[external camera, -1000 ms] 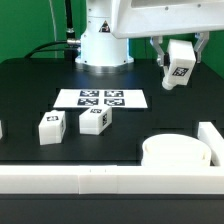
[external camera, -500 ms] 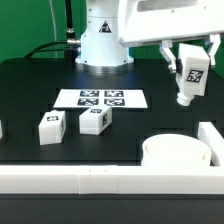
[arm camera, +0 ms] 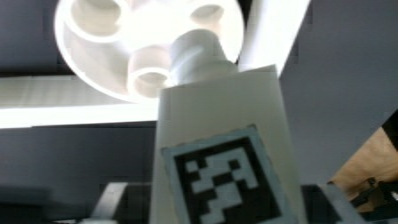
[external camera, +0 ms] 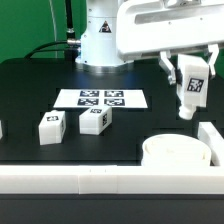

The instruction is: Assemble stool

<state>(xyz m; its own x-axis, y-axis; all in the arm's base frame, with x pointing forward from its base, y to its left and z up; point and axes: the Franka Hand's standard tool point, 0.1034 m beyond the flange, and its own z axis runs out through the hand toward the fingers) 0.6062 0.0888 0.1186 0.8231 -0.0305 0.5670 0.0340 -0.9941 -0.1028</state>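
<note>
White rail [external camera: 100,181] runs along the front edge. Round seat [external camera: 176,152] sits just behind it on the exterior view's right, in the rail's corner. Two loose legs [external camera: 94,120] stand side by side on the black table [external camera: 30,90], with the marker board [external camera: 101,99] just beyond them. Gripper [external camera: 190,66] is clamped on a third leg [external camera: 191,92], which is airborne above the seat's far side, slightly tilted and clear of it. Wrist view: leg tip aims at the seat's holed face.

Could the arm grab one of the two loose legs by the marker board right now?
Probably not: its fingers are full, holding another leg above the seat. Otherwise both loose legs lie unobstructed.
</note>
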